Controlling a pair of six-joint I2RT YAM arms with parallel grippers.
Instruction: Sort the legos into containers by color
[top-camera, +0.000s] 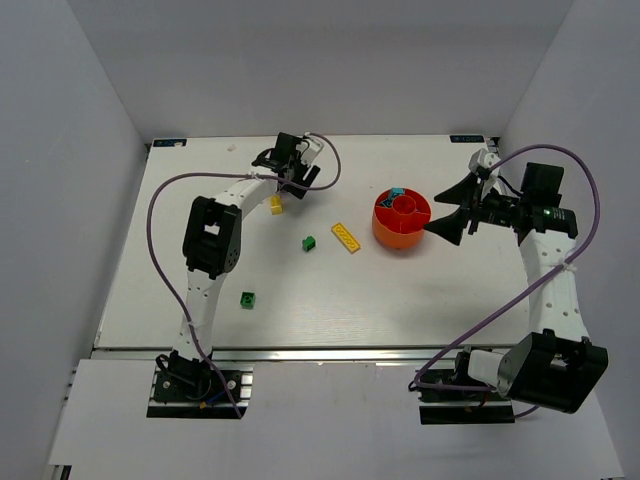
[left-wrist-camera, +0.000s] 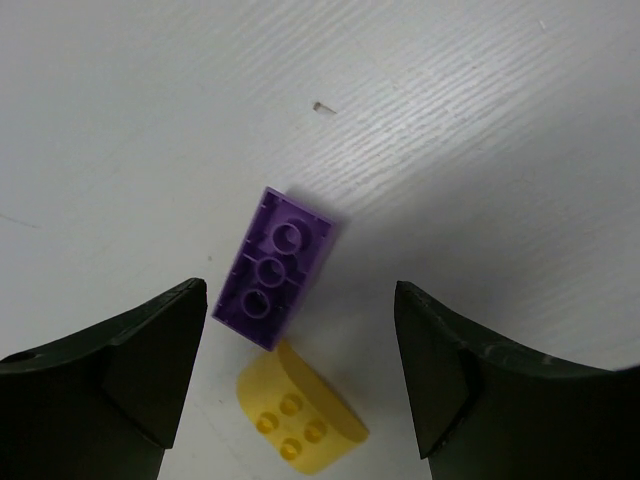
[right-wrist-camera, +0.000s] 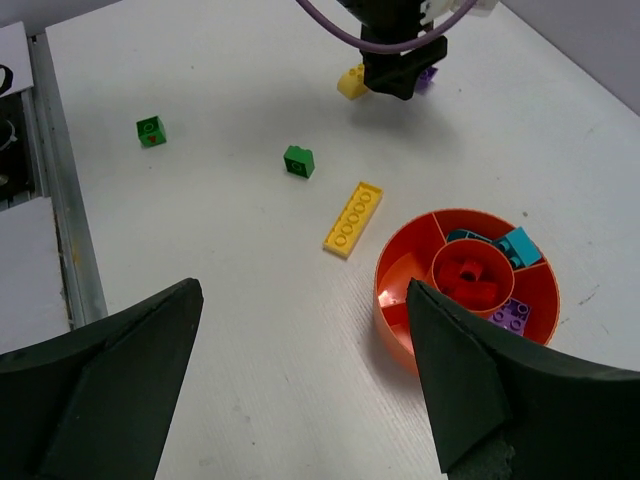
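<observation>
My left gripper (left-wrist-camera: 300, 296) hangs open just above the table, its fingers either side of a purple lego (left-wrist-camera: 272, 270) and a rounded yellow lego (left-wrist-camera: 297, 410) that touch each other. From above, the left gripper (top-camera: 298, 180) stands just beyond and to the right of that yellow lego (top-camera: 276, 205). The orange-red bowl (top-camera: 385, 236) holds red legos (right-wrist-camera: 472, 280) in its centre cup, teal legos (right-wrist-camera: 515, 247) and a purple lego (right-wrist-camera: 510, 317) in outer compartments. My right gripper (top-camera: 436, 213) is open and empty just right of the bowl (right-wrist-camera: 395, 335).
Loose on the table lie a flat yellow plate (top-camera: 347, 237) left of the bowl, a green lego (top-camera: 309, 243) beside it and another green lego (top-camera: 247, 299) nearer the left arm's base. White walls enclose the table on three sides.
</observation>
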